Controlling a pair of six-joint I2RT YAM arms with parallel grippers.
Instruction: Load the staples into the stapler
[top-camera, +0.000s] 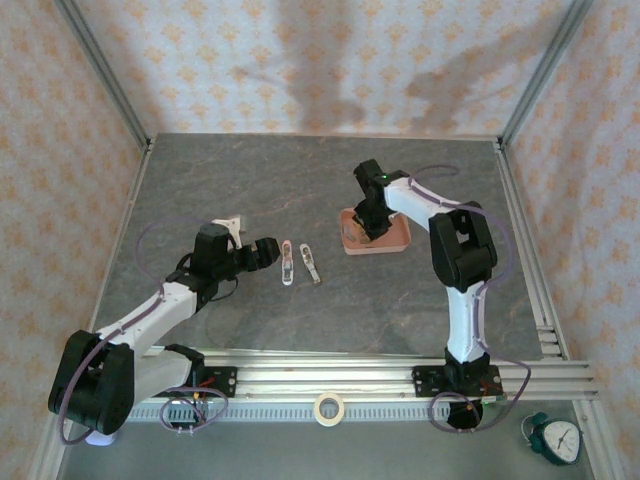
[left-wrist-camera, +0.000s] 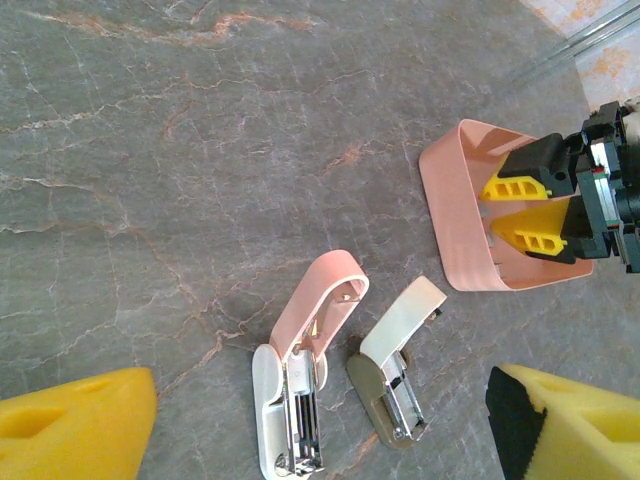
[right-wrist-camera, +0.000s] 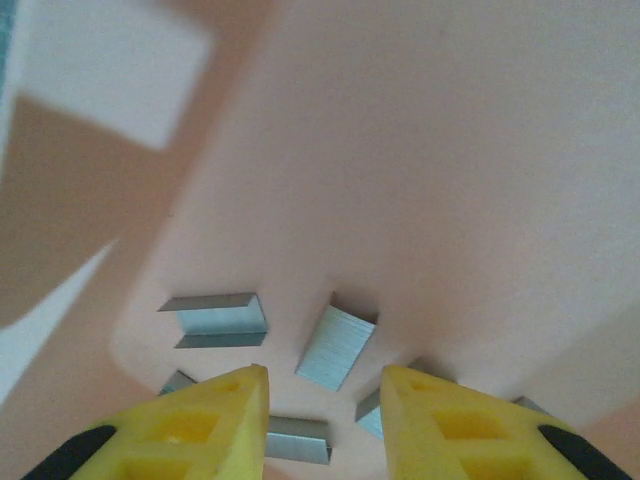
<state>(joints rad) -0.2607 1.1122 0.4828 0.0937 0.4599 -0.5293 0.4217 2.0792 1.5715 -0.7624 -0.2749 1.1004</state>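
Partly hidden behind the spread right pincer (right-wrist-camera: 323, 378), staples (right-wrist-camera: 335, 347) lie in the tray (right-wrist-camera: 450, 150).

desk (left-wrist-camera: 200, 150): dark grey marbling, white and rust veins. tray (left-wrist-camera: 455, 200): plain salmon pink. staples (right-wrist-camera: 335, 345): bright silver-grey. stapler (left-wrist-camera: 290, 390): cream-white body, pale pink lid. second stapler (left-wrist-camera: 395, 365): cream lid, olive base. right tool (right-wrist-camera: 325, 400): yellow fingers, black trim. walls (top-camera: 300, 60): cream with orange floral print.

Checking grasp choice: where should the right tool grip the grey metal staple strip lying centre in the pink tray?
Pinch the grey metal staple strip across its narrow width, descending from above: it lies flat on the pink shallow tray, clear of neighbours, just ahead of the open right tool.
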